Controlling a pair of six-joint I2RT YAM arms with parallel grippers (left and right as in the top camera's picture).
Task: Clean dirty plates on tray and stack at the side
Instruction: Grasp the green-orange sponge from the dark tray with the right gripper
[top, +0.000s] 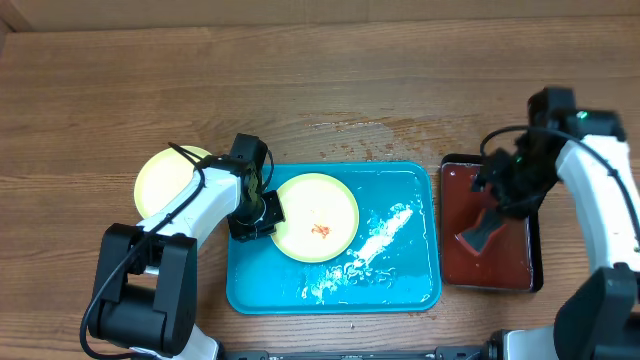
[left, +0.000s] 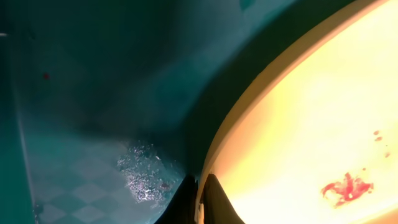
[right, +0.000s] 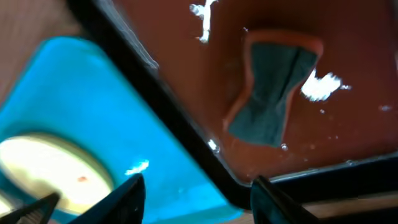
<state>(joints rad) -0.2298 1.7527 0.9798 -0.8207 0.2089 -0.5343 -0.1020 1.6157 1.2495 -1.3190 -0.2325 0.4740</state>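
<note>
Left arm (top: 185, 212) and right arm (top: 600, 175): white shells, black joints, thin black cables (top: 200, 172). Left tool (top: 268, 212) and right tool (top: 503, 200) are black.

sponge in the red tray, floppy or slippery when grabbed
The sponge looks soft, with a pinched waist and dark scouring face, so it will probably squash when squeezed. Wet glints on the red tray beside it suggest it is soaked, so perhaps heavier and slippery. It lies flat; rolling seems unlikely.
</note>
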